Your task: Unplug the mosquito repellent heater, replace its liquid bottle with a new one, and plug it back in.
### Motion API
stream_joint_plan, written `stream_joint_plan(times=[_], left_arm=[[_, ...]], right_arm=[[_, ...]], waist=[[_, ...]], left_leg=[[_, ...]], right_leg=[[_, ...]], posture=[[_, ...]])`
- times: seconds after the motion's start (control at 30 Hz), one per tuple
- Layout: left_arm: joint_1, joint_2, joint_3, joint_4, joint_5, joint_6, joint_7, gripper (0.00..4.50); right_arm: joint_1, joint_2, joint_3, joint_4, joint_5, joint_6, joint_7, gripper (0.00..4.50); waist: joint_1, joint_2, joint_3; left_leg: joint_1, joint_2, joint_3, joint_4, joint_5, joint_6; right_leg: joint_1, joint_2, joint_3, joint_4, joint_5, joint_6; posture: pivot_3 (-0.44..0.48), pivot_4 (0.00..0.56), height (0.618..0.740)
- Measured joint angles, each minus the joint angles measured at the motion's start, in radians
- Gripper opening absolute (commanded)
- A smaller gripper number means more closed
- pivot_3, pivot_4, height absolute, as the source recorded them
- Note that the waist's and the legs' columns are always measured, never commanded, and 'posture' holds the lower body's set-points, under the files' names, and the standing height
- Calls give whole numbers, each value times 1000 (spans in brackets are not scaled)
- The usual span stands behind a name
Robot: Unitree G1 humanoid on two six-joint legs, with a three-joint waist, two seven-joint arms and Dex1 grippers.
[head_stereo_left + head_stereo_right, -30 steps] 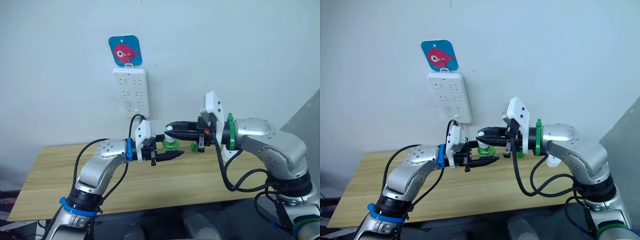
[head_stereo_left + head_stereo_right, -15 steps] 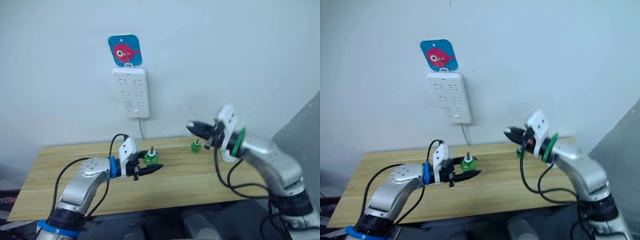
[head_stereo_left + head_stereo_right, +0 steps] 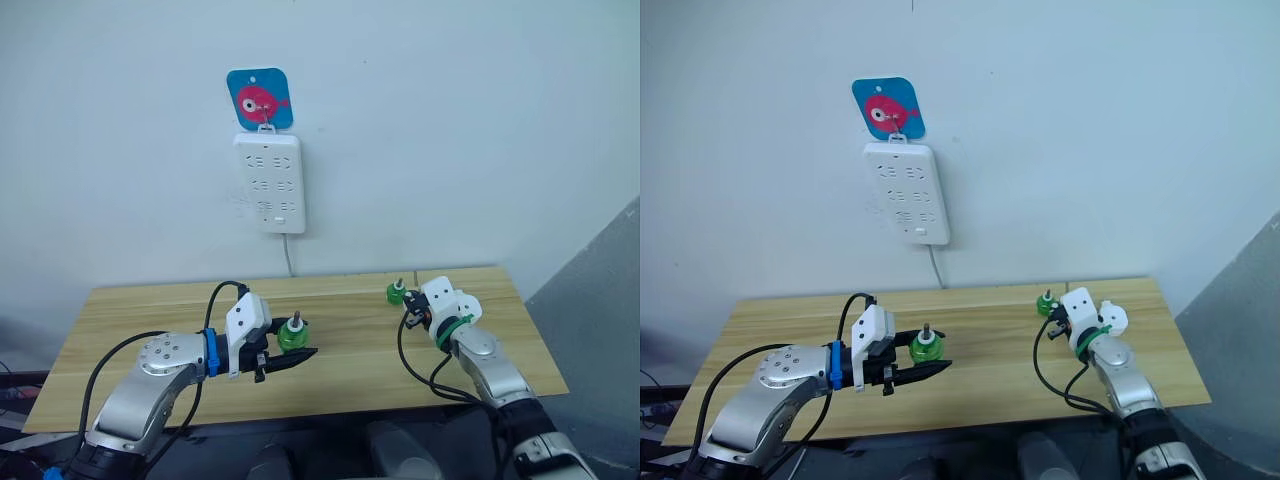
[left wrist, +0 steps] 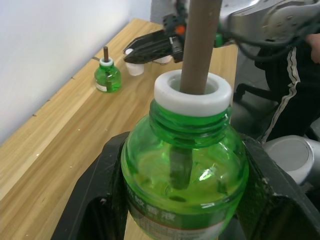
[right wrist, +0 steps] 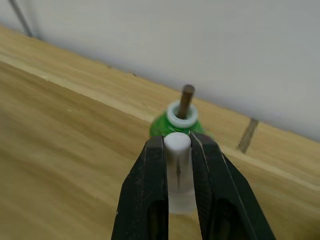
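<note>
The left pincer (image 3: 285, 358) is clamped on a green bottle (image 3: 291, 336), with one black finger on each side of its round belly. It holds the bottle upright, just above the middle of the bench (image 3: 120, 310). The bottle looks small, light and smooth, so it could slip; the wick on top looks thin and easy to snap, so the belly is the best place to hold it.

The right pincer (image 5: 177, 165) is closed on a small white piece (image 5: 178, 170); whether that is the heater cannot be told. It sits low near the bench's far right corner, just beside a second green bottle (image 3: 396, 293). Both arms are bent and low. The white power strip (image 3: 269, 183) on the wall has nothing plugged in.
</note>
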Motion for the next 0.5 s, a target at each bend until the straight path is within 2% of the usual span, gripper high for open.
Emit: stream_joint_plan(times=[0.13,0.33,0.5], left_arm=[[-13,1,0,-6,0,13,1,2284],[-21,0,-1,-15,-2,33,2,2284],[-37,-4,-2,-15,-3,38,2,2284]], right_arm=[[-57,30,-35,150,-17,-70,-39,311],[-57,58,-68,212,-15,-106,-49,2276],[-4,57,-99,142,-4,-105,-39,4053]], waist=[[9,0,0],[14,0,0],[16,1,0]], left_leg=[[0,0,0,-1,0,0],[0,0,-1,-1,0,0],[0,0,-1,-1,0,0]], right_leg=[[0,0,-1,0,0,0],[0,0,0,0,0,0],[0,0,-1,0,0,0]], posture=[[-134,100,740],[-134,100,740],[-141,98,740]])
